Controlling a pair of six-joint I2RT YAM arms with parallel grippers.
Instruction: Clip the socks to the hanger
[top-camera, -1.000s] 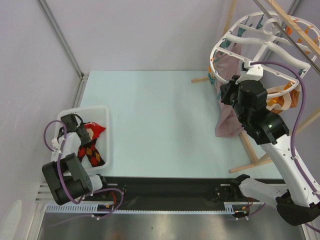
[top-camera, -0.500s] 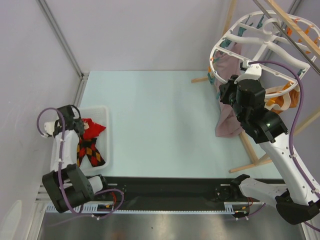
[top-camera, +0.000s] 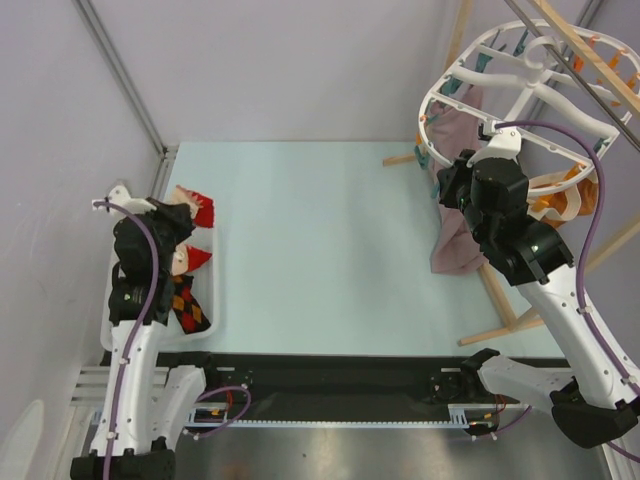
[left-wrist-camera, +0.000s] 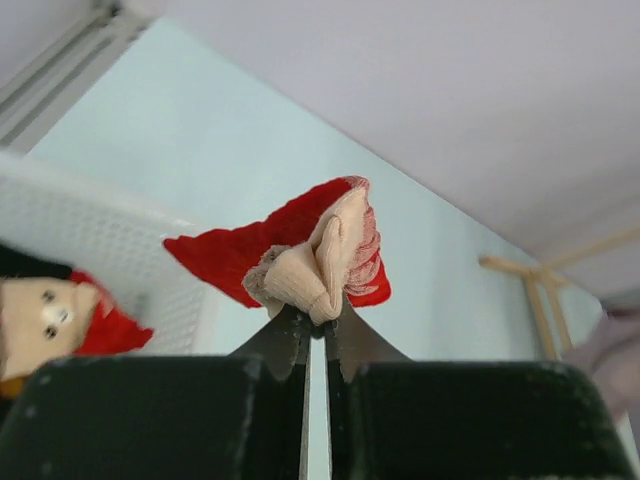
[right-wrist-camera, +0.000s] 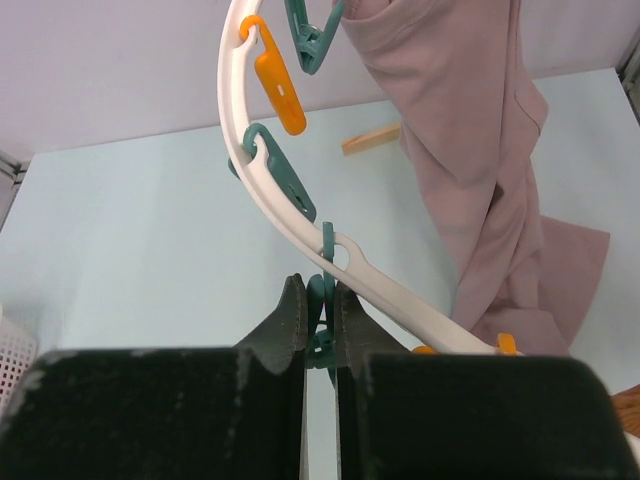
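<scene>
Pale table (top-camera: 320, 220), left jaws pinching sock (left-wrist-camera: 320, 255)

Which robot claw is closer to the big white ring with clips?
The right claw pinches a teal clip on the ring; the left claw is far across the table, by the white basket, holding a sock.

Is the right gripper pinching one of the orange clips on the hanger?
No: in the right wrist view the right gripper is shut on a teal clip hanging under the hanger's white ring.
</scene>
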